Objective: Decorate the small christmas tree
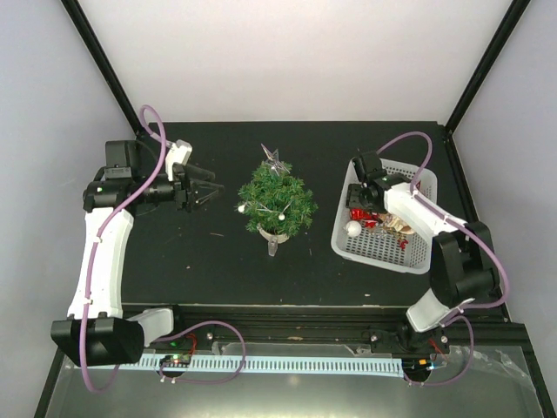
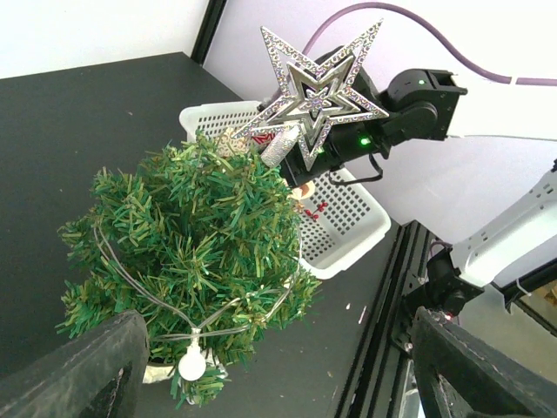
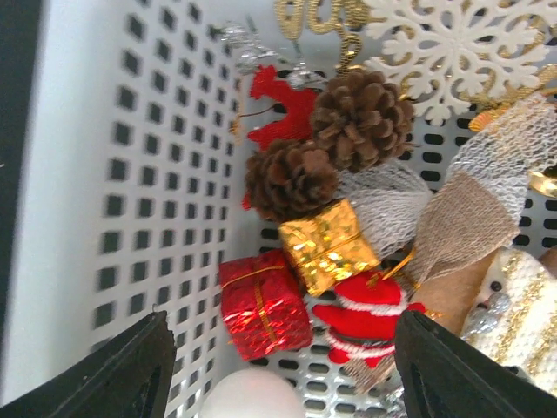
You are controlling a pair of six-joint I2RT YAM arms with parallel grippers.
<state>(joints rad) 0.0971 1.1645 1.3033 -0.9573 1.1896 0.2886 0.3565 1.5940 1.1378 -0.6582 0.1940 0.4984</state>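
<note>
The right gripper (image 3: 287,353) hangs with its jaws spread and nothing between them, low over the white mesh basket (image 3: 130,174) of ornaments. The left gripper (image 1: 205,187) is likewise released and empty, pointed at the small christmas tree (image 1: 277,205), which stands upright mid-table between the arms, apart from the basket on its right. The step in hand looks to be choosing an ornament. The red foil gift box (image 3: 263,305) and the gold one (image 3: 329,246) lie nearest the fingers. Their flat, crinkly sides should suit a squeeze better than the scaly, rounded pine cones (image 3: 361,117) or the smooth white ball (image 3: 248,396), which may slip. Best come straight down on one box alone, clear of the netting (image 3: 392,205) and the Santa figure (image 3: 365,318). The tree's bristly needles carry a glittery silver star (image 2: 318,87) and a thin wire with a white bead (image 2: 191,364).
</note>
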